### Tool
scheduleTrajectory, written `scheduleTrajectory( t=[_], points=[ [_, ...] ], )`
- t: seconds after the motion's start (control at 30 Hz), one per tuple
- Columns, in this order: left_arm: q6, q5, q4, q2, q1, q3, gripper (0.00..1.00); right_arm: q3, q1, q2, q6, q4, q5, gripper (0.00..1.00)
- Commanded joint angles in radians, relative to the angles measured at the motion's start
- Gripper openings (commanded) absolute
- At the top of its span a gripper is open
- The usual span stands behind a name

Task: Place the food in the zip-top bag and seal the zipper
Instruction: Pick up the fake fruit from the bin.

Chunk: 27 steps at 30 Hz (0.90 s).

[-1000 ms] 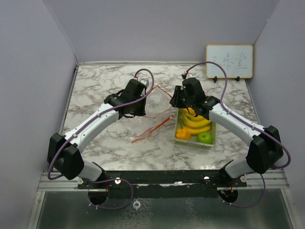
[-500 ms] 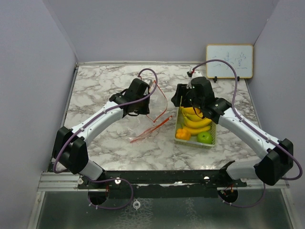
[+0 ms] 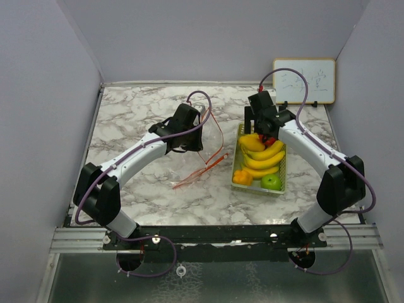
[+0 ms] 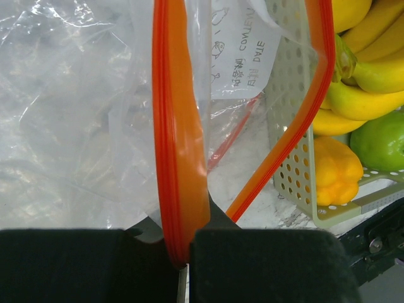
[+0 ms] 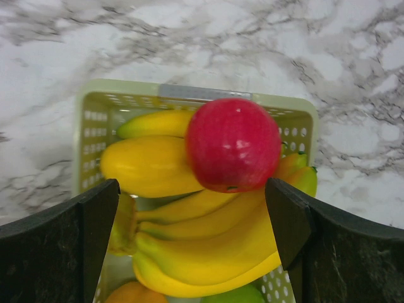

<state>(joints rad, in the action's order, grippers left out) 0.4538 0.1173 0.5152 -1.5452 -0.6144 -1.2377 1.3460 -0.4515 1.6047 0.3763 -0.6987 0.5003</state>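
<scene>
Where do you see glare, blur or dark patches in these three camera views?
Left wrist: white glare on the crinkled zip-top bag, and its orange zipper strip goes soft close to the lens. Right wrist: a faint sheen on the red fruit; the dark claw fingers show almost no detail. Top view: even light, only soft shadows on the marble table.
</scene>
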Motion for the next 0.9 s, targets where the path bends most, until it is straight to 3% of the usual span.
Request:
scheduleTrajectory(
  t=[0.0,0.33,0.43,0.63,0.77,0.87],
  points=[
    [-0.001,0.060,-0.036,-0.010,0.004,-0.034,0.00,0.042,0.073,0.062,-0.039,-0.050,0.003,1.00],
    [-0.014,0.059,-0.037,-0.002,0.004,-0.021,0.00,0.004,0.132,0.159,-0.121,0.088,-0.138,0.99],
    [-0.015,0.056,-0.036,-0.003,0.004,-0.023,0.00,0.018,0.131,0.187,-0.117,0.059,-0.163,0.93],
    [-0.011,0.044,-0.036,-0.003,0.004,-0.027,0.00,-0.015,0.131,0.127,-0.114,0.062,-0.175,0.65],
    [-0.005,0.047,-0.029,-0.014,0.004,-0.041,0.00,0.038,0.131,0.036,-0.131,0.041,-0.214,0.60],
    [0.001,0.053,-0.017,-0.022,0.004,-0.055,0.00,0.055,0.131,-0.054,-0.148,0.046,-0.352,0.60]
  ],
)
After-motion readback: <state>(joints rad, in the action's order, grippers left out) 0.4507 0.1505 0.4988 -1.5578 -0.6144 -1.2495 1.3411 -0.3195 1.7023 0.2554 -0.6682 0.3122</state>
